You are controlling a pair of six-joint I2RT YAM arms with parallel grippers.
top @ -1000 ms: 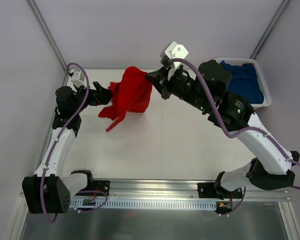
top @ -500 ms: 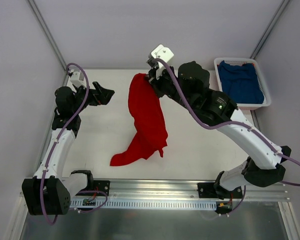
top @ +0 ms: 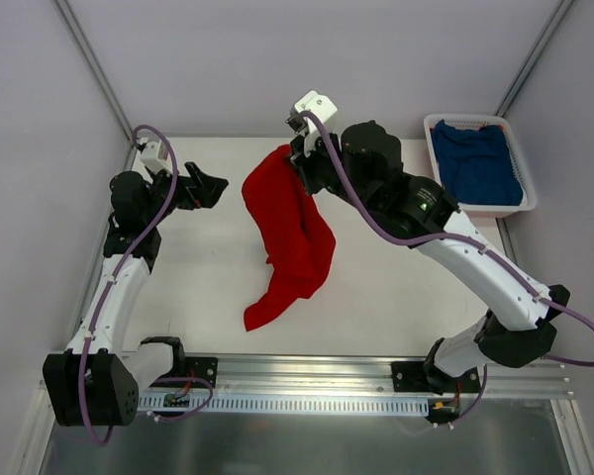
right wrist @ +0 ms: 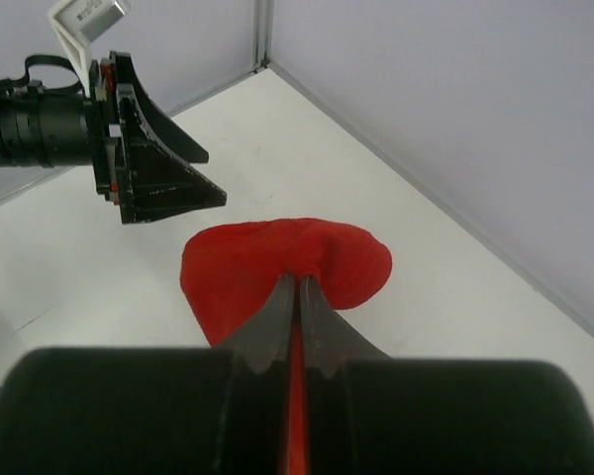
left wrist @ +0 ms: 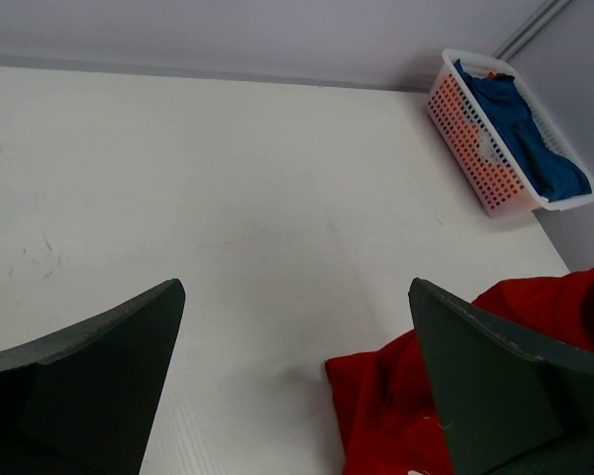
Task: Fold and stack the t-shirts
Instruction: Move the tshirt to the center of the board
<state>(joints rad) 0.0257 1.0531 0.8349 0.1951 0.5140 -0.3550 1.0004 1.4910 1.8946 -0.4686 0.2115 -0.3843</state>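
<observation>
Right end effector (top: 299, 158) clamped shut on red t-shirt (top: 289, 233), raised near the far edge of the surface (top: 376, 297), apparently to let it hang straight. Left end effector (top: 216, 188) wide open, empty. Blue t-shirt (top: 480, 163) lies in basket (left wrist: 470, 148).

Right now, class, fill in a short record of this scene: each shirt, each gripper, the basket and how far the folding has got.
Red shirt: unfolded, hanging from the right gripper, lower end on the table
Blue shirt: crumpled in the basket
Basket: white, at the table's far right corner
Right gripper: shut on the red shirt's top
Left gripper: open, empty, to the left of the red shirt, not touching it
Stack: none yet
</observation>
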